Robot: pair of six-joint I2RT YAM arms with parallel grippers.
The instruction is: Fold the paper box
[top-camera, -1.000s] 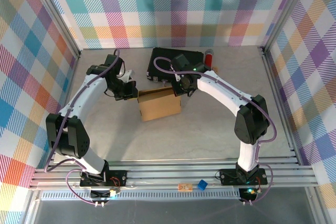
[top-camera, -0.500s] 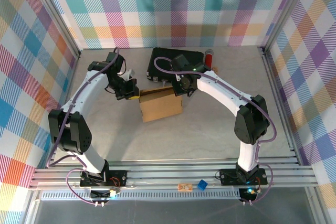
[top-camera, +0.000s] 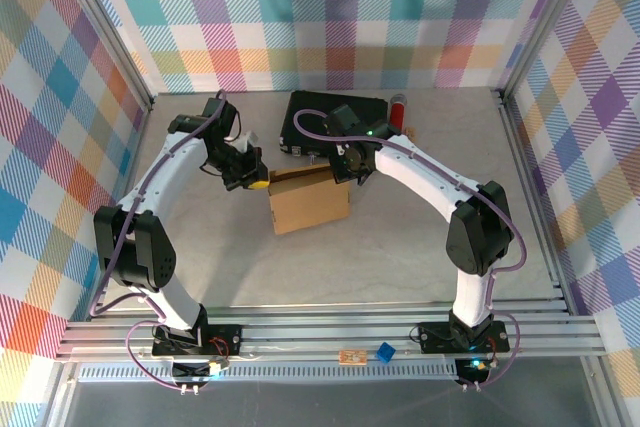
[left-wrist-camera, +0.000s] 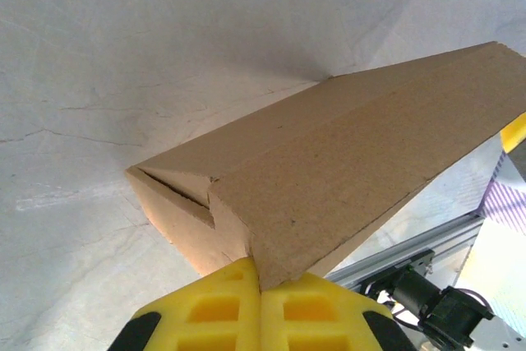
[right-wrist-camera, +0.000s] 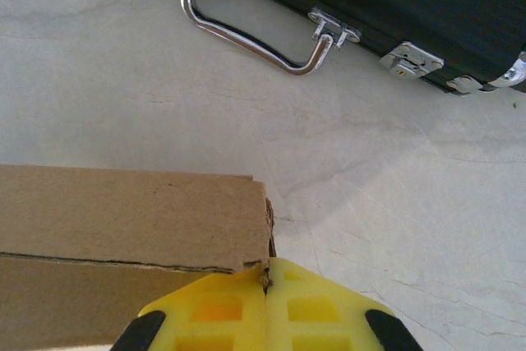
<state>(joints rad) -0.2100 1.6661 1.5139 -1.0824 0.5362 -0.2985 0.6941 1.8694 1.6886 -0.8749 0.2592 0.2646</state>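
Note:
The paper box [top-camera: 308,202] is a brown cardboard box held up by my grippers, opened out, over the middle of the table. My left gripper [top-camera: 257,184] is shut, its yellow fingertips pinching the box's far left corner. In the left wrist view that corner of the box [left-wrist-camera: 345,154] meets the seam of the closed left gripper [left-wrist-camera: 260,285]. My right gripper [top-camera: 343,174] is shut too, at the box's far right corner. In the right wrist view a frayed corner of the box [right-wrist-camera: 123,211] touches the seam of the right gripper [right-wrist-camera: 267,281].
A black hard case [top-camera: 335,117] with a chrome handle [right-wrist-camera: 255,43] lies just behind the box. A red cylinder [top-camera: 400,110] sits beside it at the back. A small blue object [top-camera: 384,353] rests on the front rail. Checked walls enclose the table.
My left gripper has moved a little to the right holding the box's corner, and the box has shifted slightly right with it. The right gripper has stayed put.

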